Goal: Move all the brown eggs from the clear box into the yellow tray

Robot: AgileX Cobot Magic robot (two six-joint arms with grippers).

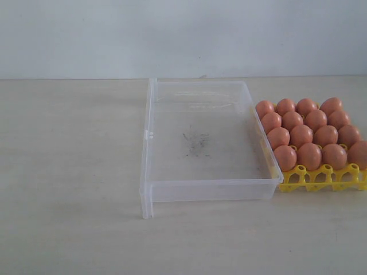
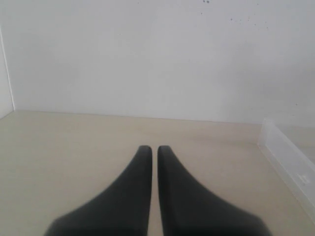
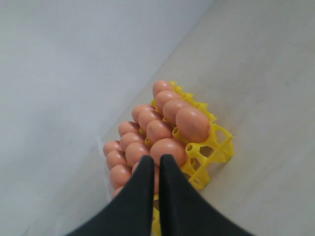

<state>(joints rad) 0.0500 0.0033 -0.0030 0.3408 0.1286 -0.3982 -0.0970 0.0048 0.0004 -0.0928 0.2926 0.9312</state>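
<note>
Brown eggs (image 1: pixel 307 134) sat in yellow tray (image 1: pixel 321 179) just beside clear box (image 1: pixel 206 143), tray's far edge cut off by frame. Left gripper (image 2: pixel 154 150) & right gripper (image 3: pixel 156 159) both pinched together.

My exterior camera looks obliquely down on the clear box (image 1: pixel 212 189) and yellow tray (image 1: pixel 321 179). The left wrist camera, set low, shares the box ahead of the left gripper (image 2: pixel 153 148). The right wrist camera, close above, shares the tray ahead of the right gripper (image 3: pixel 158 158).

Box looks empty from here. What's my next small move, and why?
Probably just draw the shut right end effector back from the tray and stop: the box holds only scuff marks, the eggs all sit in the tray, and the left end effector is shut, empty.
</note>
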